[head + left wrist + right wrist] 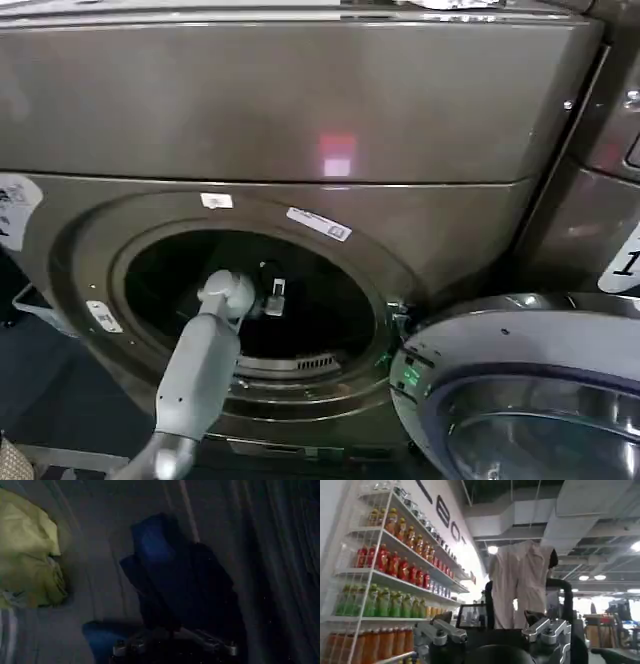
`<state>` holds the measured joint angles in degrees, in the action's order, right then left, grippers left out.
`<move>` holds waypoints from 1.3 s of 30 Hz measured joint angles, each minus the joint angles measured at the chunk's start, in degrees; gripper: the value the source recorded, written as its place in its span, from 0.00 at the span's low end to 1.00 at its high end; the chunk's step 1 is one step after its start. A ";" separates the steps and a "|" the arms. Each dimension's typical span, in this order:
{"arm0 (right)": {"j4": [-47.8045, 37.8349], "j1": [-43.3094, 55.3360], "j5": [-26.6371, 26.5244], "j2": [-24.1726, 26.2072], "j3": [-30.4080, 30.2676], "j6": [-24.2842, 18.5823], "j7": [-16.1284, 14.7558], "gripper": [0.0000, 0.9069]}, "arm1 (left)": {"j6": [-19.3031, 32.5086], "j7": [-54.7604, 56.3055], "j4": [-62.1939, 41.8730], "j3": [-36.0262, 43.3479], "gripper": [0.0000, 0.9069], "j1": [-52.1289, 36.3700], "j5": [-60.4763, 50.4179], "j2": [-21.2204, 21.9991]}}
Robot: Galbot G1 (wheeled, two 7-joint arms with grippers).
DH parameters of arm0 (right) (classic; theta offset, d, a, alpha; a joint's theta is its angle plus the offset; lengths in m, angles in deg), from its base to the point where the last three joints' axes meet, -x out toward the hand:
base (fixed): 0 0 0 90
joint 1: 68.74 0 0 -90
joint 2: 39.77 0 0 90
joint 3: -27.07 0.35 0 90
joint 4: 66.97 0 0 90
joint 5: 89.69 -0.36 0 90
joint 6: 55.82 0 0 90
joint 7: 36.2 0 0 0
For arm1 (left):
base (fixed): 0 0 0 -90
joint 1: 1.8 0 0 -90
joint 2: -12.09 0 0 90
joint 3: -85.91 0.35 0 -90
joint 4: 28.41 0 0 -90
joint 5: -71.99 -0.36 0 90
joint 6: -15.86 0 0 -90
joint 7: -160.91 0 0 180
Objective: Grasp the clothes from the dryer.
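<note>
The grey-bronze dryer (300, 110) faces me with its round porthole open. My left arm reaches through the porthole, and my left gripper (272, 292) is inside the dark drum. In the left wrist view, my left gripper (171, 631) has its fingers drawn together on a dark, near-black piece of the clothes (175, 575), which rises from the fingertips. A yellow-green cloth (27, 555) lies apart from it against the drum wall. My right gripper (490, 620) is open and holds nothing, pointing out into the room away from the dryer.
The dryer's glass door (520, 390) stands swung open at the lower right, close to the porthole rim. A like machine (600, 180) stands to the right. A white basket edge (28, 305) shows at the left. Shelves of bottles (385, 575) stand before the right gripper.
</note>
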<state>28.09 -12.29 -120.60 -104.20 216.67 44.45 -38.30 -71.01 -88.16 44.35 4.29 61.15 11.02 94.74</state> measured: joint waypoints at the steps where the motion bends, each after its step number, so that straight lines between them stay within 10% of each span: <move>1: 0.17 0.09 0.00 0.00 0.07 0.33 -0.02 1.00 | -0.51 1.39 0.30 -0.03 0.00 0.13 0.95 0.17; 39: 1.79 1.54 2.64 0.05 -3.65 -0.66 0.32 1.00 | -22.26 69.88 18.57 -1.34 0.00 11.16 44.20 9.55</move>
<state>29.88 -10.74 -117.96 -104.15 213.02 43.80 -37.98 -93.27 -18.28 62.92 2.94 72.31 55.21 104.29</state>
